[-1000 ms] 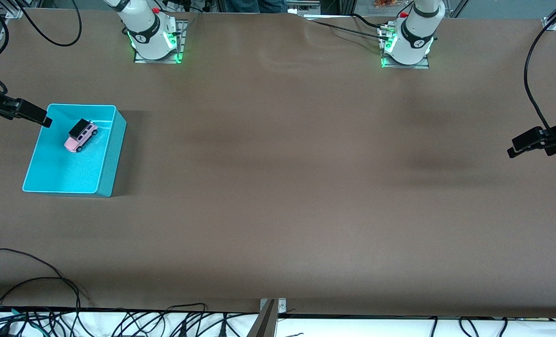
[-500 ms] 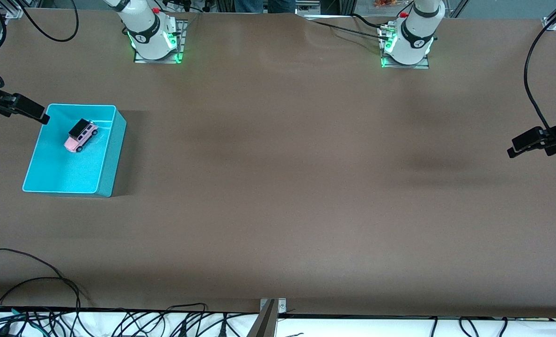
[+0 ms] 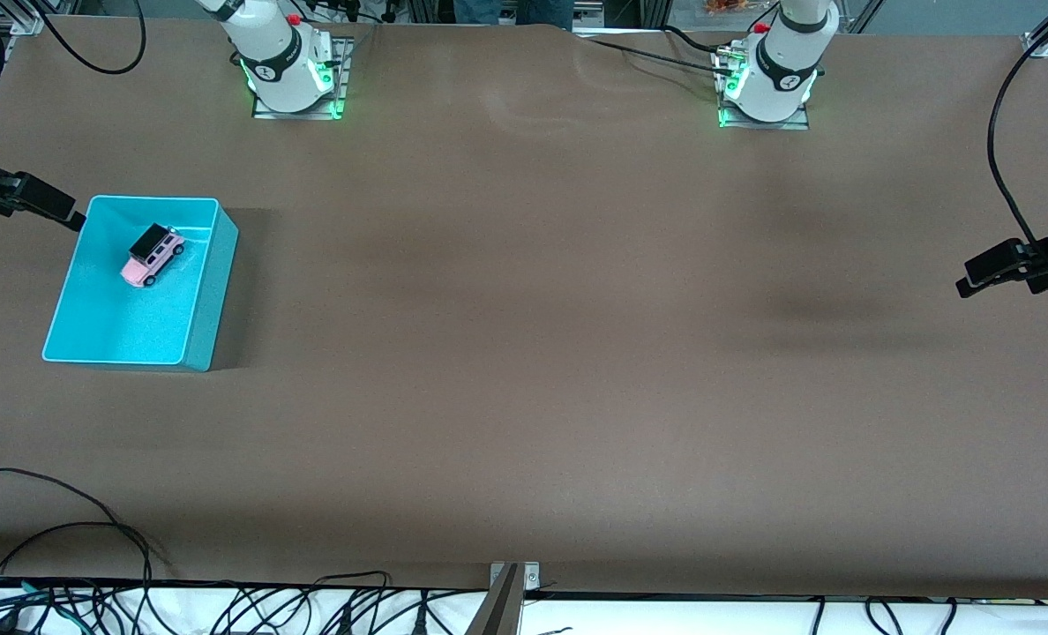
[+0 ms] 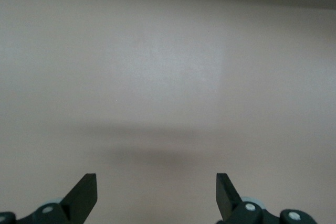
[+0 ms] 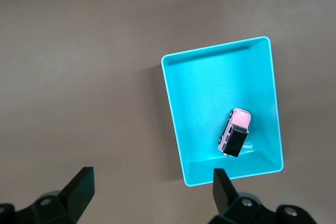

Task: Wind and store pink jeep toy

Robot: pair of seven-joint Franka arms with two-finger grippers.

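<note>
Looks stored to me: pink jeep toy (image 3: 151, 255) sits upright on its wheels in the turquoise bin (image 3: 209, 291), toward the bin end nearer the robot bases; no more handling seems needed. Right gripper (image 5: 149, 190) hangs over bare table just beside the bin's rim, jaws wide, empty; left gripper (image 4: 156, 192) waits at the left arm's end of the table (image 3: 577, 353), also wide, empty; broad open room between for retreat.
</note>
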